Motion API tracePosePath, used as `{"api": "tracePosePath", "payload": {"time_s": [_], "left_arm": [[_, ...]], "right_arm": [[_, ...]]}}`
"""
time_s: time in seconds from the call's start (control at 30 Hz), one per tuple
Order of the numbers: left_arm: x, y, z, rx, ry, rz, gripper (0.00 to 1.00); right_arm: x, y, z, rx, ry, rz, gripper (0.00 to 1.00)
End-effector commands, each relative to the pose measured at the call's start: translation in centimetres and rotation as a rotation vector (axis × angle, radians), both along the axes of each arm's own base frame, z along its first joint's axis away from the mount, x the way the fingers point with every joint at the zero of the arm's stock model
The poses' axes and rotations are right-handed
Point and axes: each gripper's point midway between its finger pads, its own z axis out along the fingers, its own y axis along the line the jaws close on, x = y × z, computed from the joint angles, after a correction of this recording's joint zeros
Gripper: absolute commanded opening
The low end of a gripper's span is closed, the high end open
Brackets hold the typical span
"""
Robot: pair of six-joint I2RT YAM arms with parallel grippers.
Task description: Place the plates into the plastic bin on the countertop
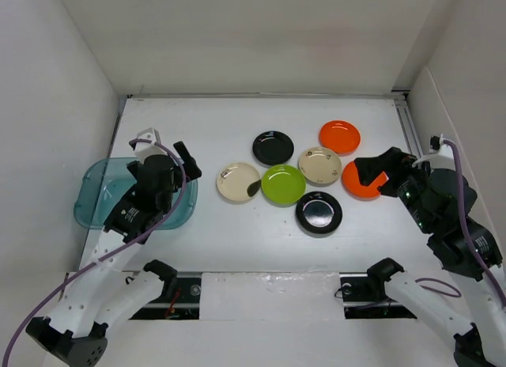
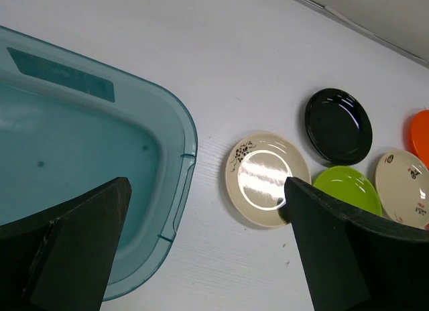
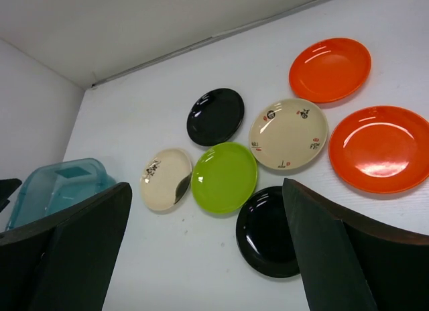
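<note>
Seven plates lie on the white countertop point(image 1: 237, 240): black point(image 1: 273, 148), orange point(image 1: 339, 137), cream point(image 1: 319, 165), orange point(image 1: 360, 185), cream point(image 1: 236, 182), lime green point(image 1: 283, 185), black point(image 1: 319, 213). The teal plastic bin point(image 1: 88, 185) stands at the left with nothing in it. My left gripper point(image 1: 168, 152) hangs open and empty over the bin's right rim point(image 2: 184, 133), with a cream plate point(image 2: 267, 178) ahead of it. My right gripper point(image 1: 378, 171) is open and empty above the near orange plate point(image 3: 379, 149), partly hiding it from above. The near black plate point(image 3: 268, 230) shows between its fingers.
White walls close in the countertop at the left point(image 1: 63, 106), back point(image 1: 261, 35) and right point(image 1: 474, 82). A metal rail point(image 1: 261, 95) runs along the back edge. The arm bases and cables sit at the near edge point(image 1: 261, 292).
</note>
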Motion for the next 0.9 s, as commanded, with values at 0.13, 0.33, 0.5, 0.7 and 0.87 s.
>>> {"api": "tracePosePath", "payload": {"time_s": [0.13,0.33,0.5,0.7,0.87], "left_arm": [[-0.1,-1.4,3.8,-0.117,-0.114,-0.063,1.00],[0.8,-10.6,1.4,-0.267,0.031,-0.373,1.00],[-1.7,-21.1,-1.2,-0.334,0.122,-0.562,1.00],[-3.1,-25.0,-6.1,-0.539,0.238,-0.592,1.00],[-5.3,-26.2,-10.4,-0.597,0.324,-0.671,1.00]], "right_arm": [[-0.8,-0.9,2.4,0.029,-0.074,-0.020,1.00],[-1.5,-0.9,2.2,0.037,-0.066,-0.008,1.00],[-2.1,-1.2,2.5,0.043,-0.057,-0.009,1.00],[-4.1,-1.5,3.3,0.074,-0.084,0.020,1.00],[-4.7,-0.4,3.1,0.085,-0.081,0.096,1.00]]}}
